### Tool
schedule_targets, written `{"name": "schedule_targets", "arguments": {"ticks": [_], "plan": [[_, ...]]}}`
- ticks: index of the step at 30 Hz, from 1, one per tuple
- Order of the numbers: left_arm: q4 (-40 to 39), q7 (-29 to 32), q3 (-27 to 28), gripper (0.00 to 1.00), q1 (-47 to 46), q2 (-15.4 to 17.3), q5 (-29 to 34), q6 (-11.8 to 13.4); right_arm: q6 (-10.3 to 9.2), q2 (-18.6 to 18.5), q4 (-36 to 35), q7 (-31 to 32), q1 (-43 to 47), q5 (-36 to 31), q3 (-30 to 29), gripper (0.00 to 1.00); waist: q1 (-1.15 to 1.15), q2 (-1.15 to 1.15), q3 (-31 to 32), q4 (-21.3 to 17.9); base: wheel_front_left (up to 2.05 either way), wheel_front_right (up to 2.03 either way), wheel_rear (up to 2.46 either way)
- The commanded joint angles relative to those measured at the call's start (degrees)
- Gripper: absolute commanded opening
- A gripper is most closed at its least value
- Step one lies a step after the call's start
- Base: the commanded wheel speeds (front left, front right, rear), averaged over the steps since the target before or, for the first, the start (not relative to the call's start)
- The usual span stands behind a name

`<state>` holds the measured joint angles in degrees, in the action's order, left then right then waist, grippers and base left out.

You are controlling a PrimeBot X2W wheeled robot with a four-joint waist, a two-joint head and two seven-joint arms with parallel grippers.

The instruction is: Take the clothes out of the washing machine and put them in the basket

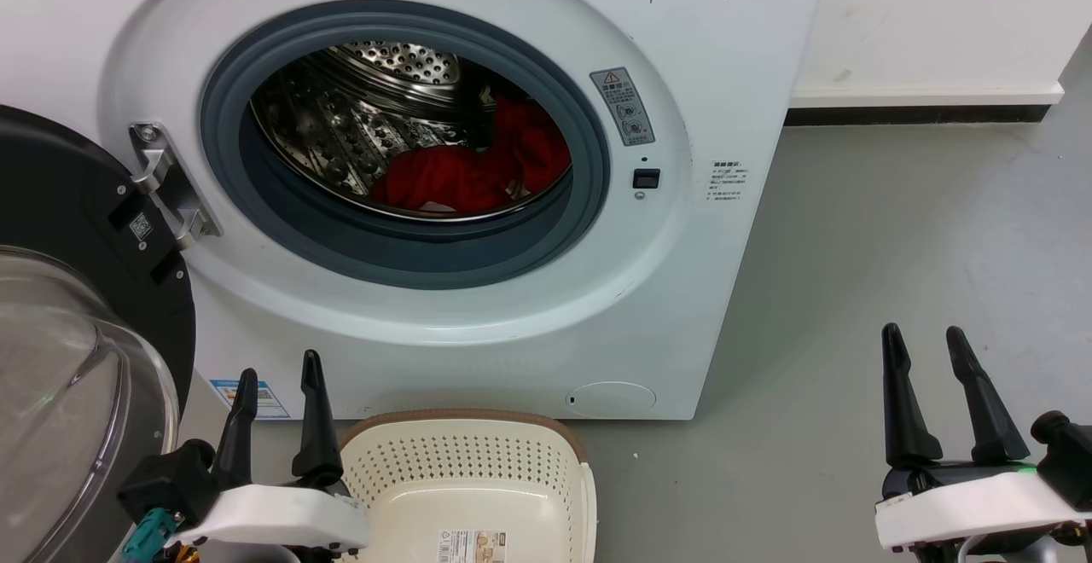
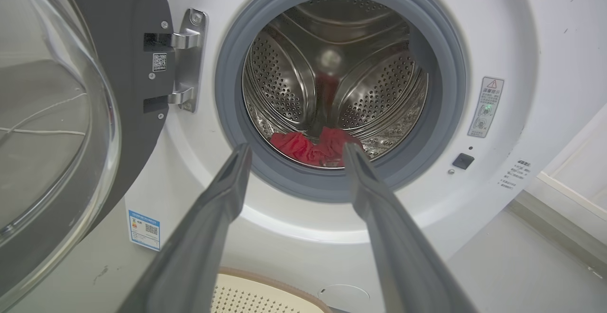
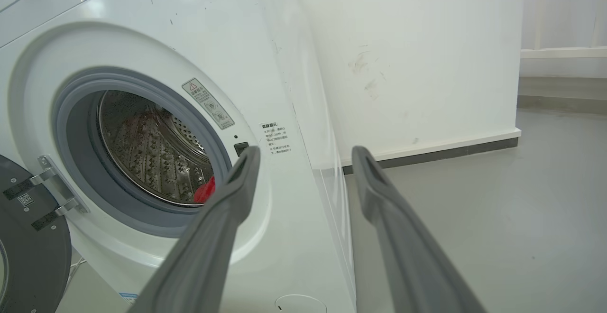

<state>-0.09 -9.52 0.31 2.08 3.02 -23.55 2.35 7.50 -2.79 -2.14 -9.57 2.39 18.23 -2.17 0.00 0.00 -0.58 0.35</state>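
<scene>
The white washing machine [image 1: 708, 60] stands with its door [image 1: 60, 230] swung open to the left. Red clothes [image 1: 473, 172] lie at the bottom right of the steel drum, also seen as clothes [image 2: 315, 148] and a red scrap [image 3: 205, 190]. The cream basket [image 1: 465, 469] sits on the floor right before the machine; its rim [image 2: 265, 280] shows in the left wrist view. My left gripper [image 1: 280, 371] is open beside the basket's left edge, well below the porthole. My right gripper [image 1: 924, 335] is open over the floor to the machine's right. Both hold nothing.
The glass door bulge [image 1: 68, 392] juts out at the lower left, close to my left arm. Grey floor [image 1: 896, 230] stretches right of the machine. A white wall with a dark skirting [image 1: 921, 113] runs behind.
</scene>
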Motion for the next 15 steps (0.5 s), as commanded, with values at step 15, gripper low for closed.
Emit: {"name": "schedule_targets", "arguments": {"ticks": [15], "plan": [[-1.3,-2.3,-0.8,1.0,1.1,0.4,8.9,1.0,-0.02,-0.2,-2.5,-2.2,1.3,-9.6,0.1,1.0,0.0,0.0,0.0,0.0,0.0,0.0,0.0]]}}
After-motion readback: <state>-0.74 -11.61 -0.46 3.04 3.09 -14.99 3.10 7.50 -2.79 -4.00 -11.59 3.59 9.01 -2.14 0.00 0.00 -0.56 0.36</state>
